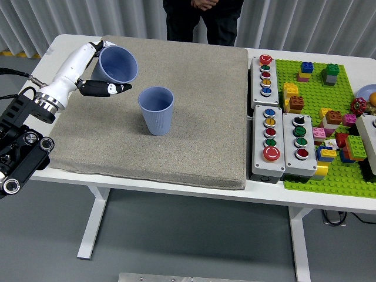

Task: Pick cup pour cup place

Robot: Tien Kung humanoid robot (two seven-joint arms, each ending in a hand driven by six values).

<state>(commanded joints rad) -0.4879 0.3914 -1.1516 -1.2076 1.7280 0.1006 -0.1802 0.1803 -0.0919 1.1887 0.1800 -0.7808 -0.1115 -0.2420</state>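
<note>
Gripping the lifted cup (118,64) in the left robot hand (97,73), tilting toward the standing cup (157,110). Pouring just starting, judging by the tilt. Placing not yet done.

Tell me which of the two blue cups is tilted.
The blue cup held by the left robot hand, the held cup, is tilted toward the other; the standing cup sits upright on the grey mat.

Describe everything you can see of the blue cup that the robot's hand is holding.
The held cup is a plain blue tumbler, plastic by its look, with faint ribs outside. The left hand grips it above the grey mat, lifted clear and tilted, its open mouth turned toward the second cup standing upright nearby. Nothing shows inside it.
</note>
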